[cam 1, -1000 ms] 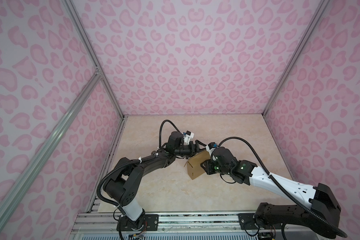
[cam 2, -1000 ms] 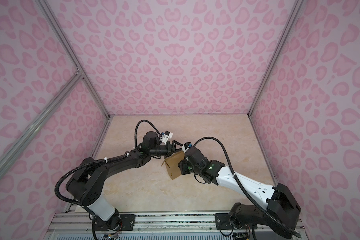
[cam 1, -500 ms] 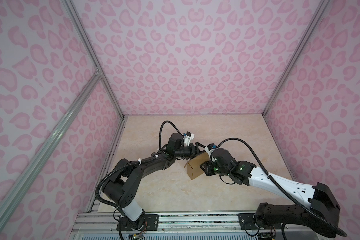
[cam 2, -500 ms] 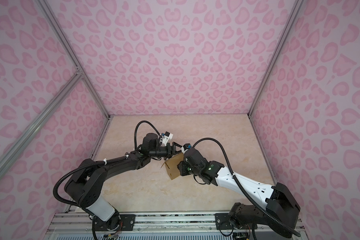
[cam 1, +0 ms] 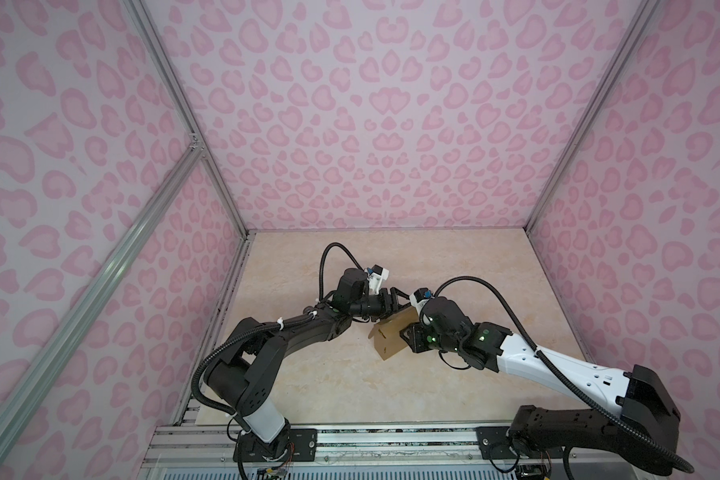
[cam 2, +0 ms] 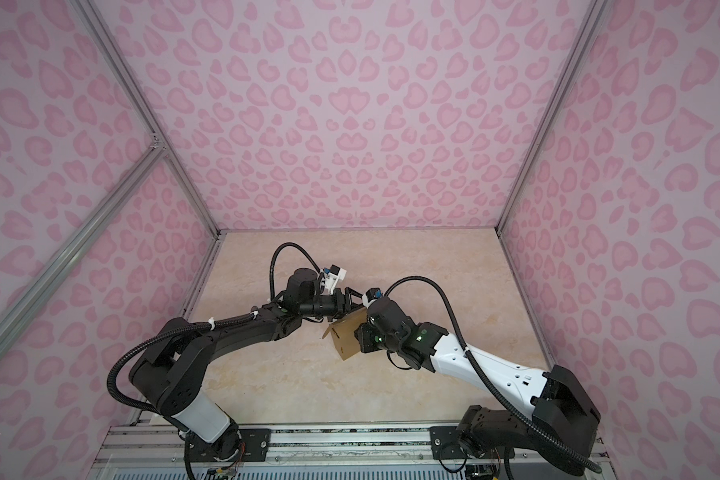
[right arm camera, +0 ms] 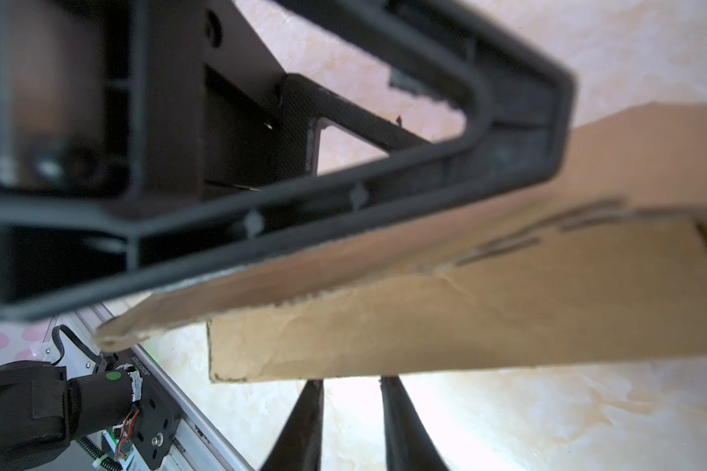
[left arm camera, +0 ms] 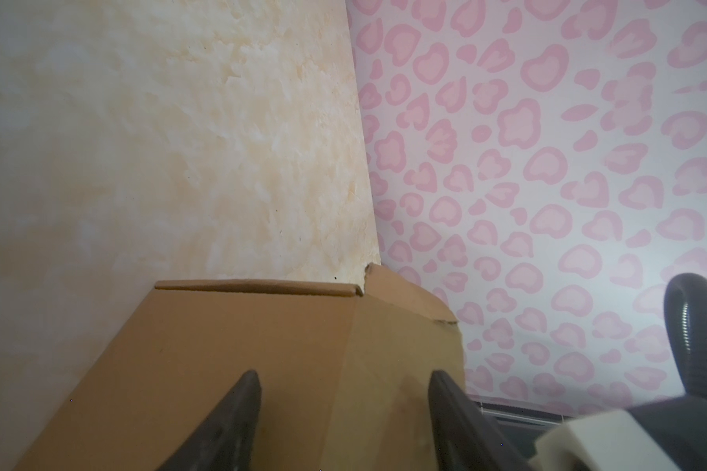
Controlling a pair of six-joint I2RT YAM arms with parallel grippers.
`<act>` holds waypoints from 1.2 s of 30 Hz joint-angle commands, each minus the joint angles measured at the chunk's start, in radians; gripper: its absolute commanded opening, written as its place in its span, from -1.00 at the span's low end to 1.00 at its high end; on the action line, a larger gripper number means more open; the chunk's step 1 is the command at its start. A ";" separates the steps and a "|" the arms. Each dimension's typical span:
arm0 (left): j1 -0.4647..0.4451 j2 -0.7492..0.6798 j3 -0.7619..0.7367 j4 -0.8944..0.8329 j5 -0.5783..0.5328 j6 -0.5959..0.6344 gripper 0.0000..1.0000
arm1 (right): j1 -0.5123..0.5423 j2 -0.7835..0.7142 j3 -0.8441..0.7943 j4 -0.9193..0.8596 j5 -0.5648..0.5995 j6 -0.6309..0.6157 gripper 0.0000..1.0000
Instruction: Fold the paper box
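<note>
The paper box point(cam 1: 391, 338) is sitting tilted at lower centre of both top views. My left gripper point(left arm camera: 345, 379) is resting part open against it; I cannot tell whether my right gripper point(right arm camera: 350, 385) is gripping.

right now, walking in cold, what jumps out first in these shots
The pink spotted walls on every side hit first. Then, over the middle of the beige table, both arms meet at a small, tilted brown paper box, the left gripper at its far edge and the right gripper at its right side.
</note>
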 commanded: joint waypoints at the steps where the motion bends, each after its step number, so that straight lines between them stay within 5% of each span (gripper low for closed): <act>1: -0.005 -0.004 -0.002 -0.054 0.017 0.022 0.36 | 0.000 -0.001 -0.005 0.038 0.030 0.006 -0.46; 23: 0.064 -0.052 0.055 -0.061 -0.005 0.029 0.65 | 0.000 -0.023 -0.002 0.019 0.043 -0.001 -0.46; 36: 0.141 -0.206 0.038 -0.151 -0.120 0.110 0.73 | 0.000 -0.061 0.043 -0.061 0.065 -0.030 -0.46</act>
